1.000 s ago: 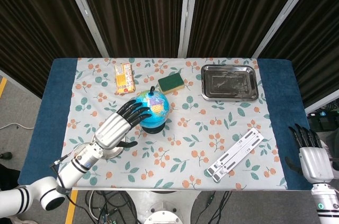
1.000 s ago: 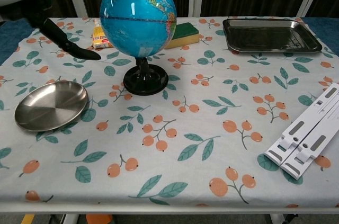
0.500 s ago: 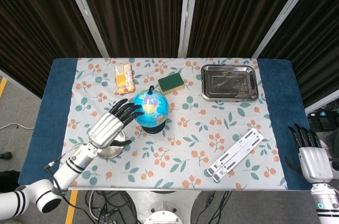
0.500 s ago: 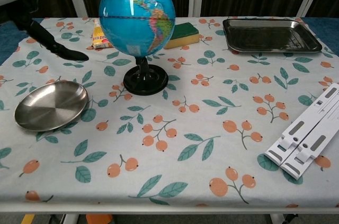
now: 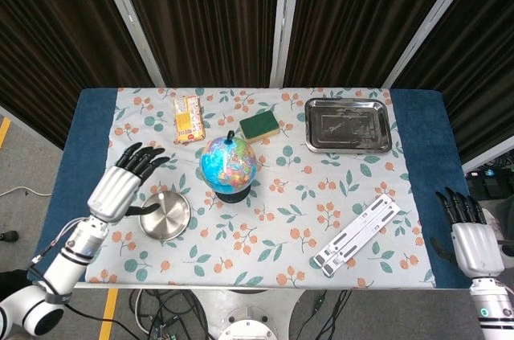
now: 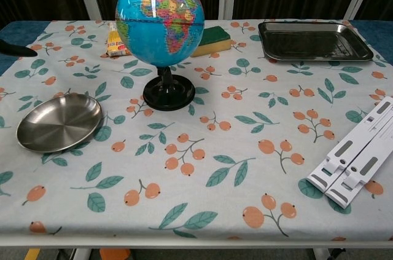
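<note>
A blue globe on a black stand stands upright near the table's middle. My left hand hovers to the left of it, apart from it, with its fingers spread and nothing in them; the chest view shows only a dark fingertip at the left edge. A round steel dish lies just right of that hand. My right hand stays off the table's right front corner, fingers apart and empty.
A steel tray sits at the back right. A green sponge and a yellow snack packet lie behind the globe. A white folding stand lies at the front right on the floral cloth.
My left hand has drawn back to the left, away from the globe it was touching. The globe has turned on its stand. The right hand has not moved.
</note>
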`<state>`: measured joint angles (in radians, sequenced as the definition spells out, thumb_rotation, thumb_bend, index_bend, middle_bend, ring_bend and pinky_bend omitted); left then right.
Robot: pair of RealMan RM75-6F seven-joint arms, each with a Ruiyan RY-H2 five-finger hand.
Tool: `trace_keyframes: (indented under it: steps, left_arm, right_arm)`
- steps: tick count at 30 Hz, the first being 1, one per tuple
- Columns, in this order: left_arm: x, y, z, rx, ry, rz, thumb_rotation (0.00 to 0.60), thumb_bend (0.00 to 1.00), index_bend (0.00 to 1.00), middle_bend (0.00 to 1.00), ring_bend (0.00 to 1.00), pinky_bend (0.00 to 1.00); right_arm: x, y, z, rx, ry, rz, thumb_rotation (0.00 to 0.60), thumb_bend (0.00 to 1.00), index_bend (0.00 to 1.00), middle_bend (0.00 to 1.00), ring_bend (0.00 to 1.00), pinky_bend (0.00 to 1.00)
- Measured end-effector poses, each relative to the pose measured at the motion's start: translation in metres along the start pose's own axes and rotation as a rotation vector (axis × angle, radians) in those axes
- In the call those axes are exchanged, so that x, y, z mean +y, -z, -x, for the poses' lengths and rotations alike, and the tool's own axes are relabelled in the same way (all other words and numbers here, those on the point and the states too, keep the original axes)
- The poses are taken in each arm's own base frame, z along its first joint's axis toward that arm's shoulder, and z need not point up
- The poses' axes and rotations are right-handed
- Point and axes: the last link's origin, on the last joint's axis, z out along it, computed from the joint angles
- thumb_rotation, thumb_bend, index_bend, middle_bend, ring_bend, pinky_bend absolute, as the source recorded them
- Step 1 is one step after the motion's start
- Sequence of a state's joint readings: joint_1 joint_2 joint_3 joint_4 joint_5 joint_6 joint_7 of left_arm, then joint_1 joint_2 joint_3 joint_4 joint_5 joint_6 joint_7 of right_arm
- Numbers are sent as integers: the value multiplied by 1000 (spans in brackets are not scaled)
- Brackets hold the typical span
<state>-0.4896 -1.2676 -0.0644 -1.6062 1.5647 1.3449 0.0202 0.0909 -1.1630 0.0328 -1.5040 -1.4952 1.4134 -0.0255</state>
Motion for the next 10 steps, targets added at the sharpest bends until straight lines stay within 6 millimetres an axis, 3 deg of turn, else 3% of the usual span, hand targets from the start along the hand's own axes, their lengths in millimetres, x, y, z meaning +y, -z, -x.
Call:
trace_keyframes:
  steps: [4,10]
  left_arm:
    - [-18,26,2,-7,-45,-82,600,41,175,117,102,84]
    - [-55,87,0,-8,-137,-278,600,41,175,117,77,84]
  right_arm:
    - [-3,0,-1,4,-1,-11,600,217,0,0,0,0]
    - [-10,0,-2,10,8,-28,600,218,0,0,0,0]
